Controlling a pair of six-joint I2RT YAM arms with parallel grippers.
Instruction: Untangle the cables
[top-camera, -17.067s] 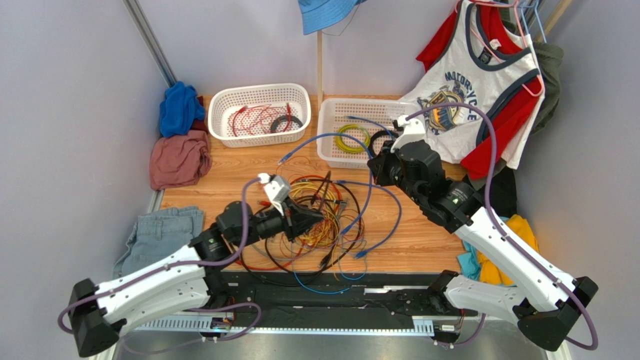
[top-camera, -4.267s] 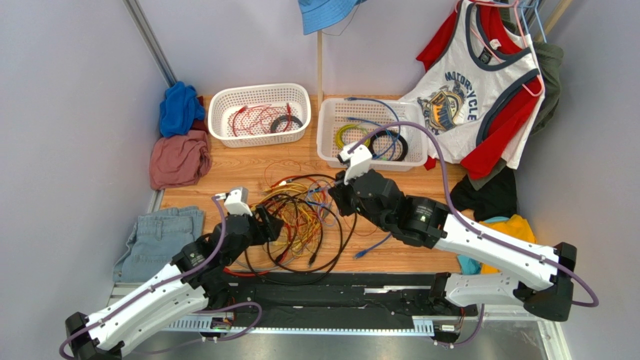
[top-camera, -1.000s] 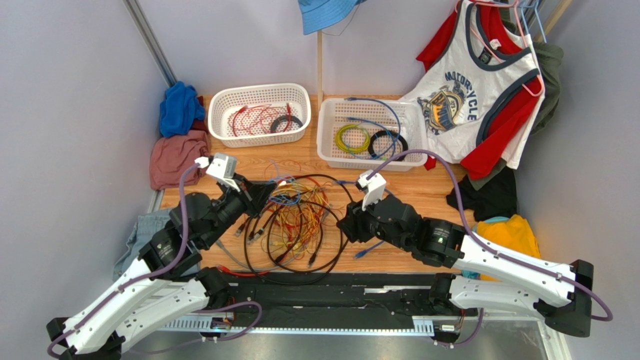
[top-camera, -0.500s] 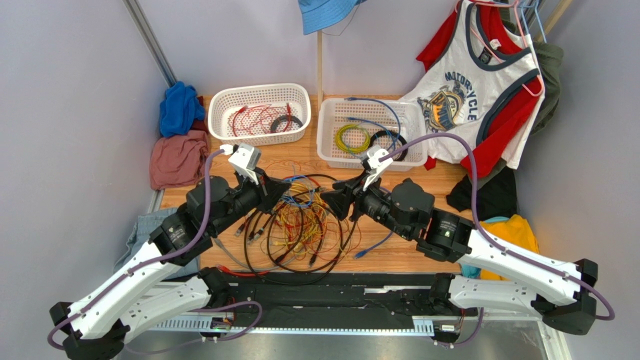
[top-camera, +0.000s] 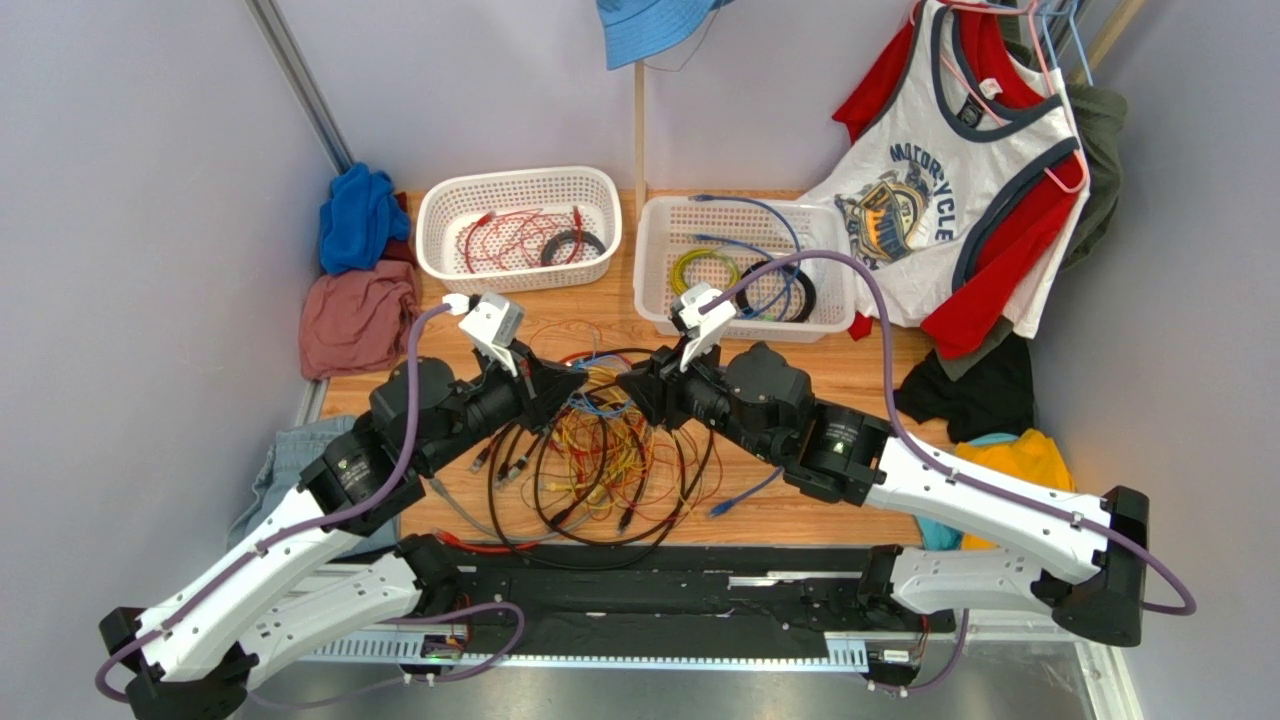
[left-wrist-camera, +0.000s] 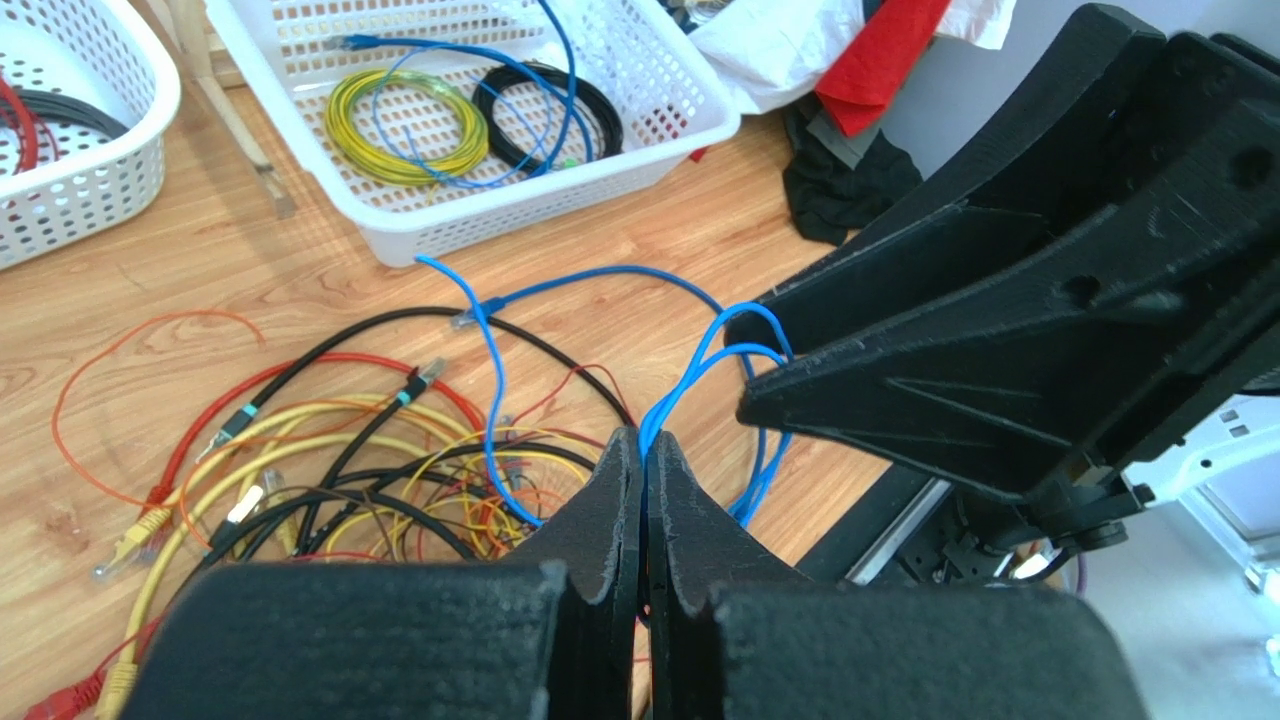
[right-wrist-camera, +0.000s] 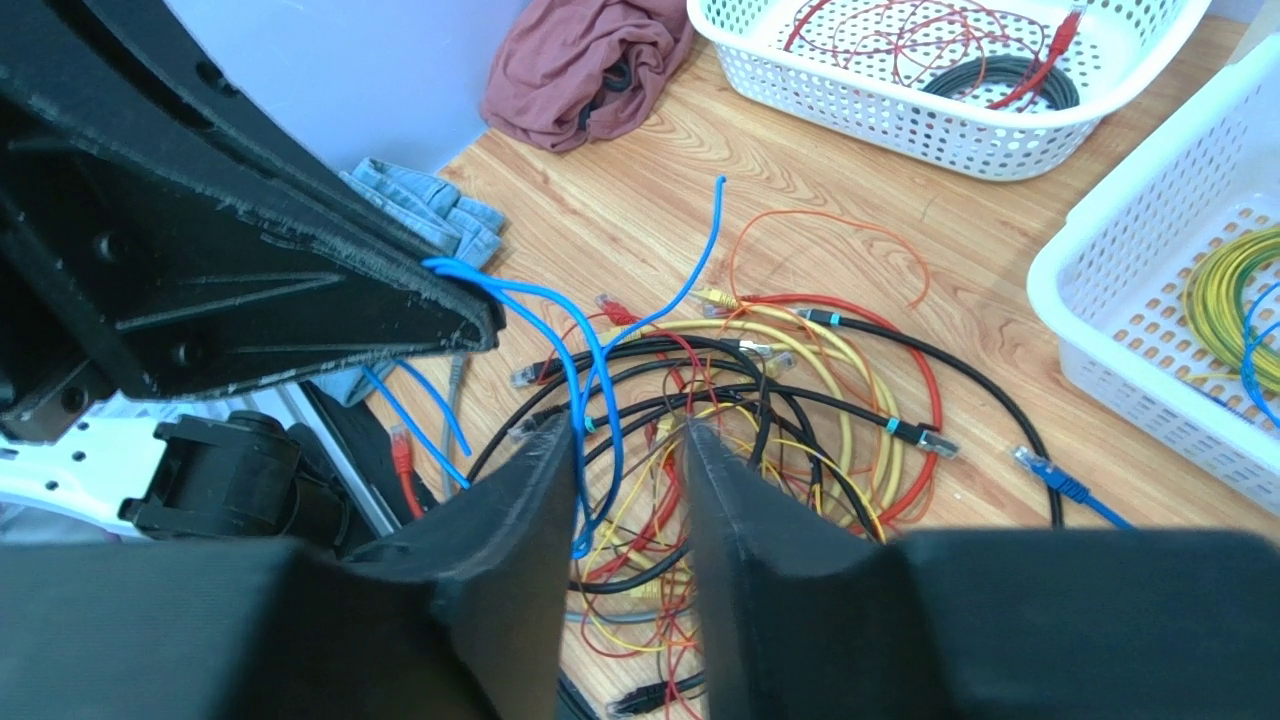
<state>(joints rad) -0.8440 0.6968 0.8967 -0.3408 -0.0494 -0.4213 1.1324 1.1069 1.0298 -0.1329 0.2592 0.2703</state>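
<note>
Fingers (left-wrist-camera: 613, 503) of the left gripper (left-wrist-camera: 643, 447) are pinched shut on a blue cable (left-wrist-camera: 594, 273); the right gripper (right-wrist-camera: 628, 438) gapes loosely around it. Cables (top-camera: 594, 453) heap mid-frame in the top view. They look light, floppy and snag-prone, so I'd grab near a plug.

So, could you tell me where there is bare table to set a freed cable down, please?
Bare wood lies between the right basket, the right arm and the black cloth. A narrower strip runs in front of the left basket, edged by a thin orange cable. The middle is crowded: the cables fill it.
</note>
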